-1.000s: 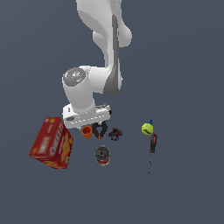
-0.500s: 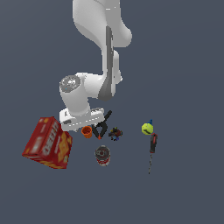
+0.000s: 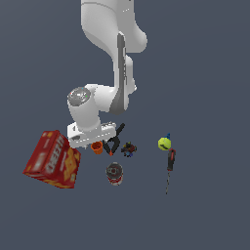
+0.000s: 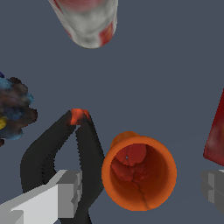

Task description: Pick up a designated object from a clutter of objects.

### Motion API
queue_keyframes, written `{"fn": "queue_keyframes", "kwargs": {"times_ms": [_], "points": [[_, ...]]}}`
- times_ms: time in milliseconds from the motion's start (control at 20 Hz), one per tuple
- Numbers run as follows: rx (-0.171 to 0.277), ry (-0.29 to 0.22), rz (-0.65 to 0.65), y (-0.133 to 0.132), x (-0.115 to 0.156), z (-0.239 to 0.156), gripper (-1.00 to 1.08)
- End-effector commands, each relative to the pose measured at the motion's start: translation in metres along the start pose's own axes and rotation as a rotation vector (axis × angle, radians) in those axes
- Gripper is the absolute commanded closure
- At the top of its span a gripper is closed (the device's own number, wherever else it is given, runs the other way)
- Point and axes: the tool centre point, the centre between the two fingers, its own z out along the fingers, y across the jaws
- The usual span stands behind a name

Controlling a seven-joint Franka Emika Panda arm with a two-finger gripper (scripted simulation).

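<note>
The desk (image 3: 210, 73) is a flat, uniform slate-grey surface that fills both views; no walls or room features show.

In the wrist view the pincer (image 4: 140, 192) stands wide, its two grey fingers (image 4: 65, 194) on either side of the orange cup (image 4: 139, 173), neither visibly touching it. The cup lies between them with its open mouth toward the camera, the cracked reddish inside showing. One finger sits over the black spring clamp (image 4: 57, 153), whose orange-tipped jaws meet just beside the cup. Farther out are the tiny dark toy (image 4: 15, 109), a mottled blue-and-black lump, the round can (image 4: 89, 22) with its blurred red-and-white label, and an edge of the red cracker box (image 4: 216, 135).

In the exterior view the cup (image 3: 97, 147) rests on the desk directly under the pincer (image 3: 95, 139), with the clamp (image 3: 114, 142) just beside it and the toy (image 3: 129, 149) a little further toward the exterior view's right. The can (image 3: 114, 174) stands near, below them in the picture. The cracker box (image 3: 52, 159) sits tilted at the exterior view's left; its whitish lettering can be read as "CHEEZ-IT". The yellow-green ball (image 3: 164, 143) and red-handled screwdriver (image 3: 170, 166) lie well apart at the right.

Compared with half a second ago, the arm's wrist has come lower over the cup, and the box has tipped further.
</note>
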Motion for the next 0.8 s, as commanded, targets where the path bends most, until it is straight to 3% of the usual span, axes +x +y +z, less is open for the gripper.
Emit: {"fn": "queue_keyframes", "kwargs": {"times_ms": [0, 500, 550, 750], "points": [[0.0, -0.001, -0.001, 0.0, -0.001, 0.011, -0.92], [0.0, 0.0, -0.003, 0.0, -0.001, 0.04, -0.92], [0.0, 0.0, -0.003, 0.0, -0.001, 0.04, 1.08], [0.0, 0.0, -0.003, 0.0, -0.001, 0.04, 1.08]]}}
